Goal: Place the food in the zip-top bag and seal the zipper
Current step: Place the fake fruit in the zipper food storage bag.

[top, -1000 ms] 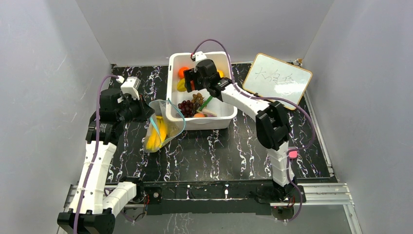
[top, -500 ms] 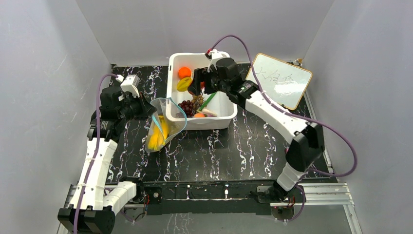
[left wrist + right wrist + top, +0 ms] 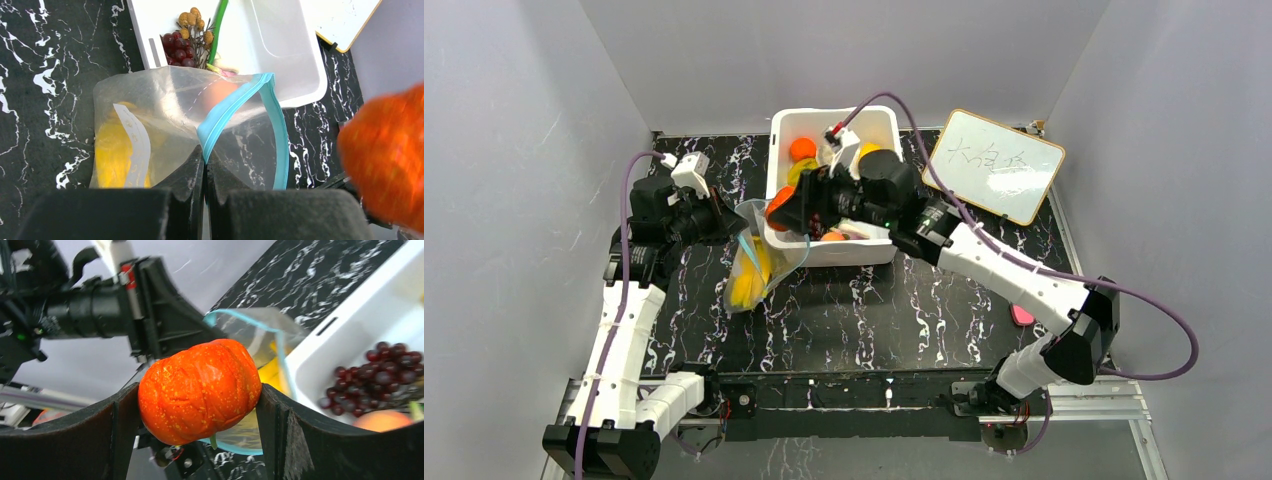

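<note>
Top view first: the right gripper (image 3: 790, 207) is clamping an orange toy fruit (image 3: 778, 206) and hanging it over the tub's (image 3: 864, 250) left wall, just beside the zip-top bag (image 3: 759, 268). The bag is sitting on the table left of the tub with the yellow bananas (image 3: 746, 280) showing through it. The left gripper (image 3: 724, 222) is reaching in from the bag's far-left side.

Left wrist: the left gripper (image 3: 204, 160) is fully clenched and pinching the zipper (image 3: 235, 107) at the near rim, so it's propping the mouth open. The orange toy fruit (image 3: 387, 160) is blurring in at the right edge, meaning the opening is lying to the left of it.

Right wrist: the curved fingers (image 3: 125, 415) are gripping the fruit on both sides, and the teal rim is peeking out behind and below it, with the grapes (image 3: 380, 372) off to the right in the tub.

So I'm guessing the right arm is doing the drop; it's needing a bit more travel leftward and down toward the mouth, staying clear of the tub wall.
</note>
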Action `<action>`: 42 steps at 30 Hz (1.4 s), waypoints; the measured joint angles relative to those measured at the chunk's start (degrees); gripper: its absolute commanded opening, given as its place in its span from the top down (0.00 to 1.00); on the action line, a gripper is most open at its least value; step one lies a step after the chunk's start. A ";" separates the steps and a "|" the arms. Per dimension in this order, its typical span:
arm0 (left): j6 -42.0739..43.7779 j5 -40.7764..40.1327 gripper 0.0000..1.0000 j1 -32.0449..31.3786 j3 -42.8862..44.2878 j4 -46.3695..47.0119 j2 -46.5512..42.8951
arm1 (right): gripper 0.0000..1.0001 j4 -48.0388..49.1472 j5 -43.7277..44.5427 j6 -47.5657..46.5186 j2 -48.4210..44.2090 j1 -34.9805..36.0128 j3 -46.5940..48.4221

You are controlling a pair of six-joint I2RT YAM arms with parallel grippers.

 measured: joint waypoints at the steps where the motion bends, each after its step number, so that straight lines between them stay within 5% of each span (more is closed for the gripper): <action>1: -0.39 0.24 1.00 0.00 0.04 0.04 0.00 | 0.44 -0.02 0.39 0.44 0.17 1.40 0.00; 13: -5.79 4.76 1.00 0.00 0.09 1.86 0.00 | 0.42 -2.60 5.70 3.48 8.98 5.20 0.44; 26: -4.94 5.18 1.00 0.00 0.11 1.22 0.39 | 0.04 -7.43 4.68 3.89 12.63 5.55 4.42; 42: -4.94 5.09 1.00 0.00 -0.35 1.25 0.24 | 0.12 -12.37 4.50 -1.09 9.53 5.55 7.26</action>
